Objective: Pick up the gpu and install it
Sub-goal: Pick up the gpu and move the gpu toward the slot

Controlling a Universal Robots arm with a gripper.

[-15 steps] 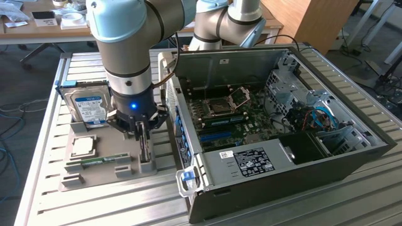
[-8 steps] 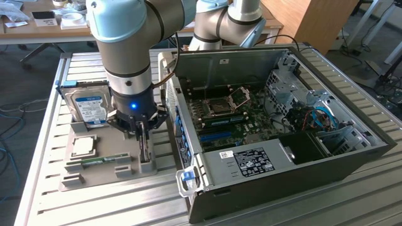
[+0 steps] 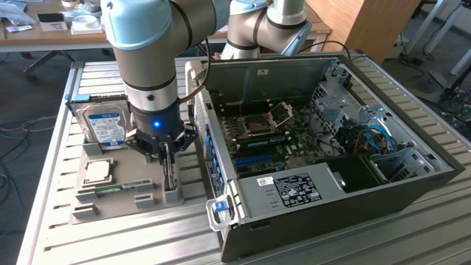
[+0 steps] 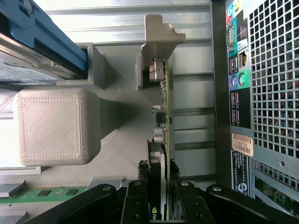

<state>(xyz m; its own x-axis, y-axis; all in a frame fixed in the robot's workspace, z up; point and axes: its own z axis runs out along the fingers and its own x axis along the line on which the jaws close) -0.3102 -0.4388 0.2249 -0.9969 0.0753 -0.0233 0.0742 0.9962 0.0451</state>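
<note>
The gpu point(image 3: 171, 178) stands on edge in a slot of the grey holder tray point(image 3: 110, 212), a thin dark card beside the open computer case point(image 3: 294, 190). In the wrist view the gpu point(image 4: 162, 116) runs as a slim strip with its metal bracket point(image 4: 159, 32) at the far end. My gripper point(image 3: 167, 153) has come down over it from above. Its black fingers point(image 4: 140, 198) press against both faces of the card, and the gripper point(image 4: 160, 191) is shut on it. The card still sits in its slot.
On the same tray are a hard drive point(image 3: 103, 124) with a blue-white label, a processor point(image 3: 98, 170) and a green memory stick point(image 3: 121, 187). The case lies open with its motherboard point(image 3: 268, 138) exposed. Its rear panel point(image 4: 273, 93) is close beside the card.
</note>
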